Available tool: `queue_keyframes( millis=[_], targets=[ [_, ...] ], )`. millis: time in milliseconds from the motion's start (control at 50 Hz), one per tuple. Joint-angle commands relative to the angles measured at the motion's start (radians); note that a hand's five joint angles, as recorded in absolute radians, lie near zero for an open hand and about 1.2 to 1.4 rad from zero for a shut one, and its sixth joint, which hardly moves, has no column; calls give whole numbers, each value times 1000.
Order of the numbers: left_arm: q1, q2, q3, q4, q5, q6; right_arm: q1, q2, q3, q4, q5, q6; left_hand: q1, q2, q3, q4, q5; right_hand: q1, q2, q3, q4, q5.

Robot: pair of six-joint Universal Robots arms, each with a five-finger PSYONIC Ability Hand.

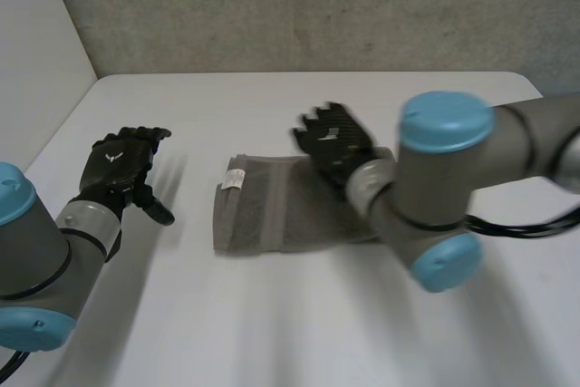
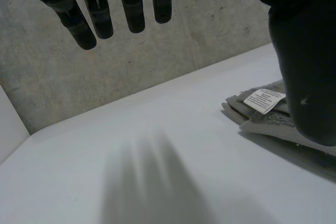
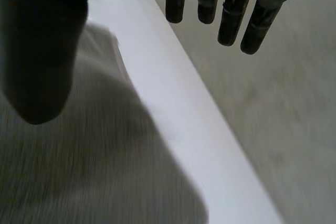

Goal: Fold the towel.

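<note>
The grey towel (image 1: pixel 272 210) lies folded into a short band in the middle of the white table (image 1: pixel 272 314), a white label (image 1: pixel 236 178) at its far left corner. My right hand (image 1: pixel 333 138) hovers over the towel's far right part, open, fingers straight. Its own wrist view has those fingers (image 3: pixel 231 14) spread above the towel (image 3: pixel 79 156) and holding nothing. My left hand (image 1: pixel 118 169) rests open over bare table to the left of the towel, apart from it. From the left wrist, its fingers (image 2: pixel 134 9) hang relaxed, with the towel (image 2: pixel 273 121) and its label (image 2: pixel 265 100) beside the thumb.
A grey concrete wall (image 1: pixel 317 6) runs behind the table's far edge. A white side panel (image 1: pixel 36 43) stands at the far left. My right arm (image 1: pixel 444 188) reaches across the towel's right end.
</note>
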Motion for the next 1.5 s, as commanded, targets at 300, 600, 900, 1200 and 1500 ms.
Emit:
queue_keyframes(
  millis=[300, 600, 900, 1200, 1500],
  targets=[
    [-47, -23, -6, 1, -3, 22, -252, -106, 446, -179, -79, 151, -84, -82, -65, -93, -217, 1161, 1146, 1153, 1140, 1160],
    [-53, -8, -17, 1, -1, 22, -407, -279, 561, -138, -88, 189, -84, -82, -65, -93, -217, 1162, 1148, 1154, 1142, 1162],
    [-99, 44, 55, -4, -4, 14, -161, -315, 358, -57, -112, -40, -84, -82, -65, -93, -217, 1162, 1148, 1154, 1142, 1162],
    [-239, -2, 209, -13, -70, 8, 64, -207, 298, -55, -96, 39, -84, -82, -65, -93, -217, -60, -74, -67, -80, -60],
    [-415, -190, 361, -76, -73, 3, -199, -353, 385, -46, -99, 434, -60, -59, -41, -69, -193, -60, -74, -67, -80, -60]
  ],
)
